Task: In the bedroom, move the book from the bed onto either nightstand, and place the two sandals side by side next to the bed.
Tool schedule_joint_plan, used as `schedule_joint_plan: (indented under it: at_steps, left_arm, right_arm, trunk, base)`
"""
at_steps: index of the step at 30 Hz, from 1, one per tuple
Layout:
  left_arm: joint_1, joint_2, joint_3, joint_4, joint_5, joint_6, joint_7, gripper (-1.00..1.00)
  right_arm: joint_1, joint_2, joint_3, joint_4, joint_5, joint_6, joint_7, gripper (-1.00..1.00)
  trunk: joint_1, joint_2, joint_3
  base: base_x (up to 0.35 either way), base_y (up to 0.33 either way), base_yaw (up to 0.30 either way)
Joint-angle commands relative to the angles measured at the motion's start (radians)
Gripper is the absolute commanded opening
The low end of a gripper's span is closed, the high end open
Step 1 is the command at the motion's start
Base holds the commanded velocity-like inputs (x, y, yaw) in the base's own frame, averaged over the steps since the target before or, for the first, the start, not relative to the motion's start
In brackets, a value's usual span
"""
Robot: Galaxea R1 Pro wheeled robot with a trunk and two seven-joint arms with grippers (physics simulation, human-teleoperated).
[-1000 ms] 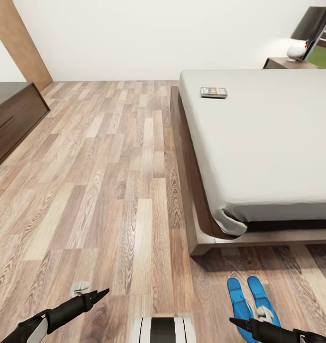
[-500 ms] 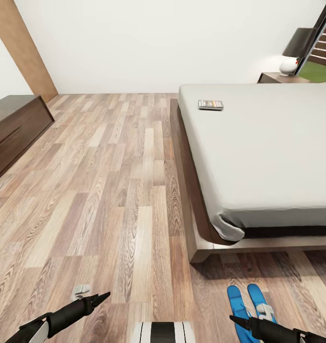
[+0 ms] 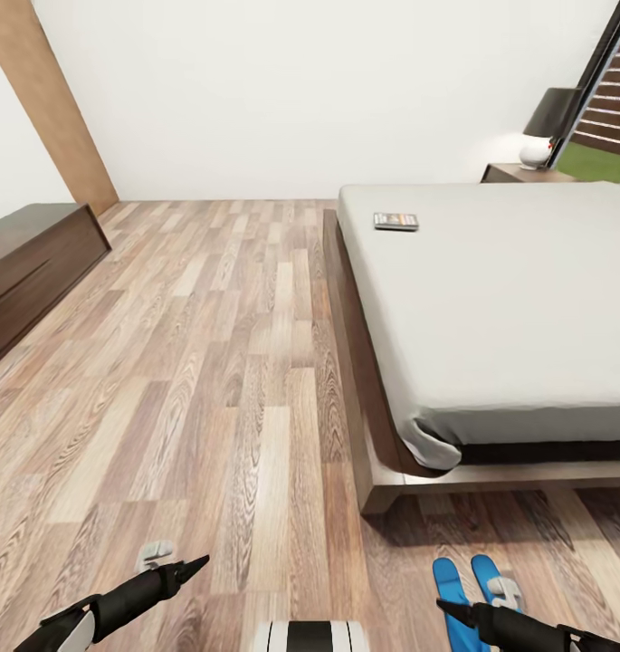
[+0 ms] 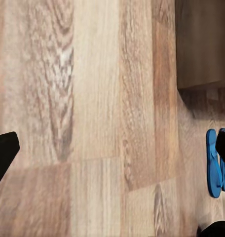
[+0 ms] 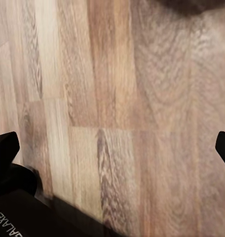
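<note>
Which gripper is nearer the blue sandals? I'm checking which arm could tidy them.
Right. The right gripper hangs directly over the sandals on the floor by the foot of the bed; the left gripper hangs over bare floor well off to their left.

One bed [image 3: 500, 308], one book [image 3: 395, 221], two sandals [image 3: 468, 584], one nightstand [image 3: 513, 172], one lamp [image 3: 543, 127].

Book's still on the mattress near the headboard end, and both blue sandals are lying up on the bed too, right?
Not quite. The book is on the bed, but the two sandals lie on the wood floor beyond the bed's foot, side by side. The head view shows this.
</note>
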Motion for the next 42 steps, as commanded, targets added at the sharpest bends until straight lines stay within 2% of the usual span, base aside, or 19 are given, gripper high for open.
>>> schedule_joint_plan:
  at_steps: [1, 7, 13, 20, 23, 25, 27, 29, 30, 31, 35, 38, 42]
  left_arm:
    - [0.000, -0.003, 0.002, 0.000, 0.004, 0.009, 0.000, 1.00]
    - [0.000, -0.012, 0.001, 0.000, 0.004, 0.009, 0.009, 1.00]
    - [0.000, -0.022, 0.001, 0.001, 0.004, 0.009, 0.031, 1.00]
    - [0.000, -0.030, -0.004, 0.002, 0.004, 0.009, 0.043, 1.00]
    - [0.000, -0.048, -0.012, 0.003, -0.007, 0.006, 0.104, 1.00]
    - [0.000, -0.071, -0.014, 0.005, -0.020, -0.002, 0.160, 1.00]
    - [0.000, -0.107, -0.016, 0.026, -0.042, -0.027, 0.233, 1.00]
    - [0.000, -0.148, -0.018, 0.060, -0.067, -0.071, 0.290, 1.00]
    - [0.000, -0.157, -0.018, 0.068, -0.075, -0.085, 0.303, 1.00]
    - [0.000, -0.179, -0.017, 0.093, -0.100, -0.123, 0.333, 1.00]
    - [0.000, -0.196, -0.017, 0.125, -0.139, -0.172, 0.360, 1.00]
    - [0.000, -0.197, -0.016, 0.130, -0.146, -0.180, 0.364, 1.00]
    - [0.000, -0.198, -0.016, 0.133, -0.150, -0.185, 0.367, 1.00]
  right_arm:
    - [0.000, 0.000, -0.003, 0.000, -0.003, 0.010, 0.004, 1.00]
    - [0.000, 0.000, -0.003, 0.001, -0.003, 0.010, 0.004, 1.00]
    - [-0.001, 0.000, -0.003, 0.051, -0.003, 0.010, 0.004, 1.00]
    - [0.000, 0.000, -0.003, 0.067, -0.003, 0.010, 0.003, 1.00]
    - [-0.001, 0.001, -0.002, 0.072, -0.002, 0.005, 0.000, 1.00]
    - [0.000, 0.002, -0.002, 0.079, -0.002, -0.006, -0.002, 1.00]
    - [0.000, 0.005, -0.001, 0.109, -0.002, -0.028, -0.003, 1.00]
    - [-0.001, 0.026, 0.000, 0.145, -0.001, -0.054, -0.010, 1.00]
    - [-0.001, 0.035, 0.000, 0.151, -0.001, -0.061, -0.016, 1.00]
    - [0.000, 0.059, 0.000, 0.161, -0.001, -0.081, -0.050, 1.00]
    - [-0.001, 0.095, 0.000, 0.174, 0.002, -0.107, -0.159, 1.00]
    - [0.000, 0.114, 0.001, 0.175, 0.004, -0.113, -0.190, 1.00]
    - [0.000, 0.124, 0.001, 0.175, 0.005, -0.116, -0.206, 1.00]
  trunk:
    - [-0.001, 0.000, 0.003]
    - [-0.003, 0.001, 0.027]
    - [-0.006, 0.003, 0.050]
    - [-0.009, 0.004, 0.077]
    - [-0.010, 0.005, 0.088]
    - [-0.011, 0.006, 0.096]
    - [-0.012, 0.006, 0.104]
    - [-0.013, 0.007, 0.112]
    - [-0.014, 0.007, 0.115]
    - [-0.014, 0.007, 0.119]
    - [-0.016, 0.008, 0.135]
    - [-0.017, 0.009, 0.146]
    - [-0.019, 0.010, 0.162]
  base:
    - [0.000, 0.000, 0.000]
    - [0.000, 0.000, 0.000]
    - [0.000, 0.000, 0.000]
    - [0.000, 0.000, 0.000]
    - [0.000, 0.000, 0.000]
    - [0.000, 0.000, 0.000]
    - [0.000, 0.000, 0.000]
    - [0.000, 0.000, 0.000]
    - [0.000, 0.000, 0.000]
    - [0.000, 0.000, 0.000]
    - [0.000, 0.000, 0.000]
    - [0.000, 0.000, 0.000]
    - [0.000, 0.000, 0.000]
